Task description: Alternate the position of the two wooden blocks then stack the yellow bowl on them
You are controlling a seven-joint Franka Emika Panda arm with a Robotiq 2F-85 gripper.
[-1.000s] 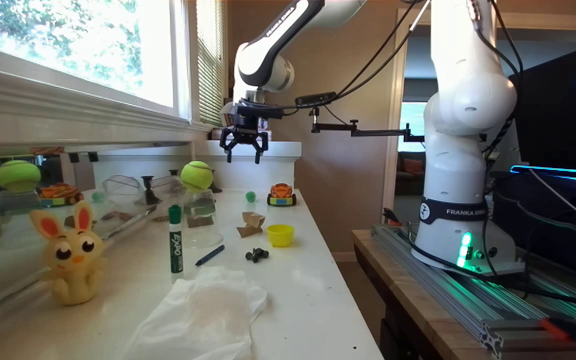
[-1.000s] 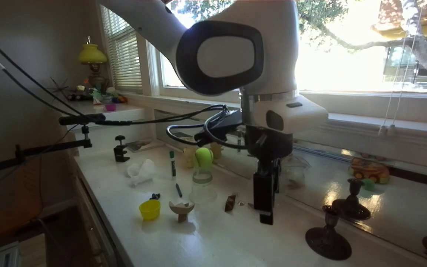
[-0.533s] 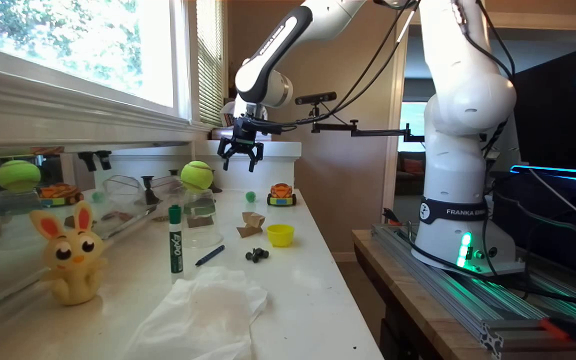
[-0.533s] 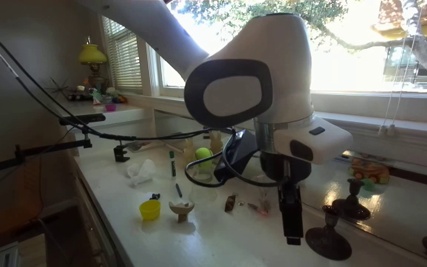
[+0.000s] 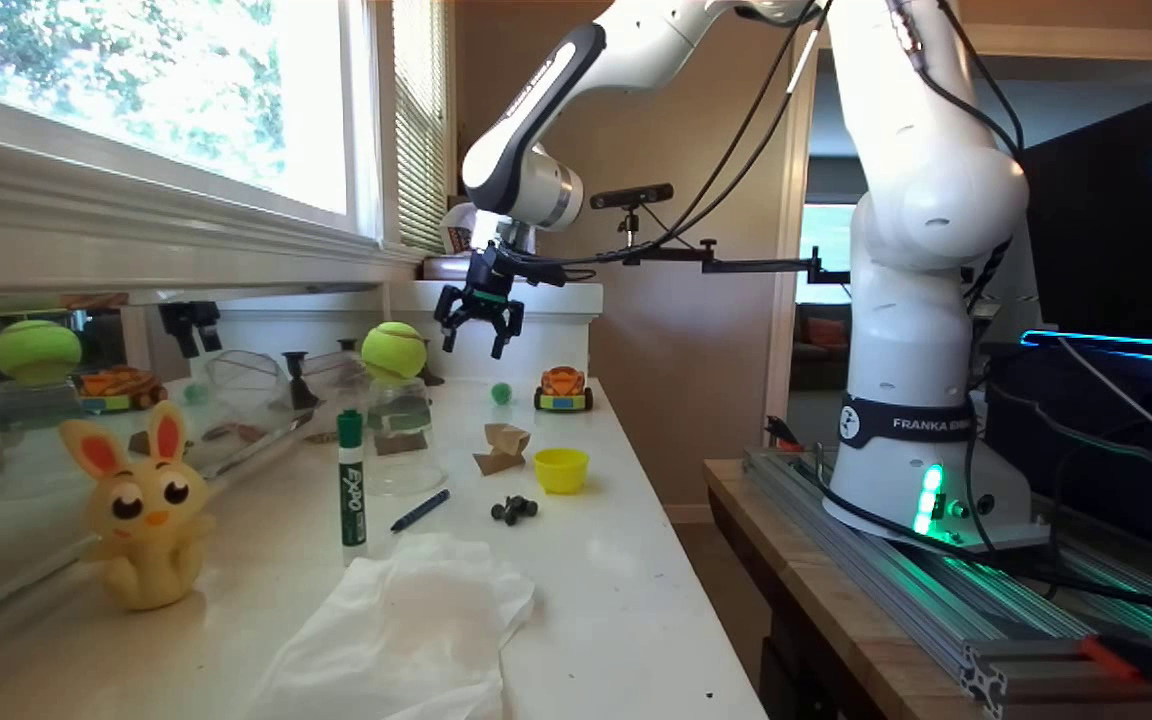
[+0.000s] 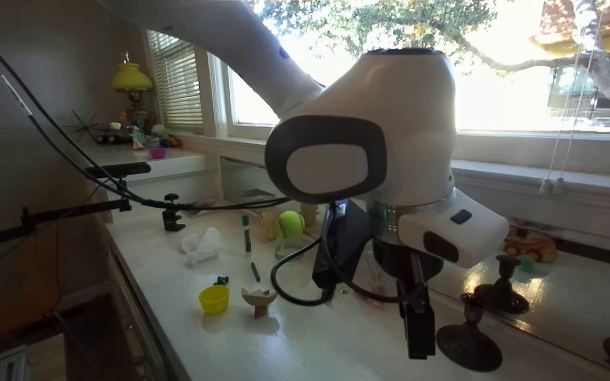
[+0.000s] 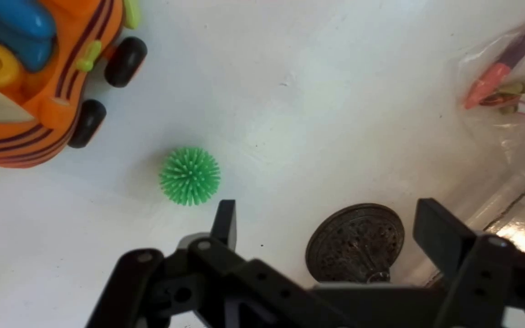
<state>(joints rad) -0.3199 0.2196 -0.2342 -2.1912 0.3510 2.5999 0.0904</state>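
Note:
The two wooden blocks stand together on the white counter. In an exterior view, a pale crescent-shaped block [image 6: 254,297] rests on a small brown block [image 6: 260,312]. They also show in an exterior view as an upper block [image 5: 508,438] and a lower block [image 5: 496,463]. The yellow bowl [image 5: 561,472] stands upright beside them, apart; it also shows here [image 6: 214,300]. My gripper [image 5: 473,350] is open and empty above the counter, away from the blocks, near the candlesticks [image 6: 419,355]. In the wrist view my open fingers [image 7: 326,212] have nothing between them; blocks and bowl are out of view.
A dark candlestick [image 7: 356,241] stands below my fingers. A green spiky ball [image 7: 190,176] and an orange toy car [image 7: 48,132] are nearby. A tennis ball [image 5: 394,352] tops a clear jar. A mirror [image 6: 575,296] runs along the counter's back.
My arm has come down, and the open gripper has moved lower and toward the candlesticks, tilting slightly. The blocks and the yellow bowl have not moved.

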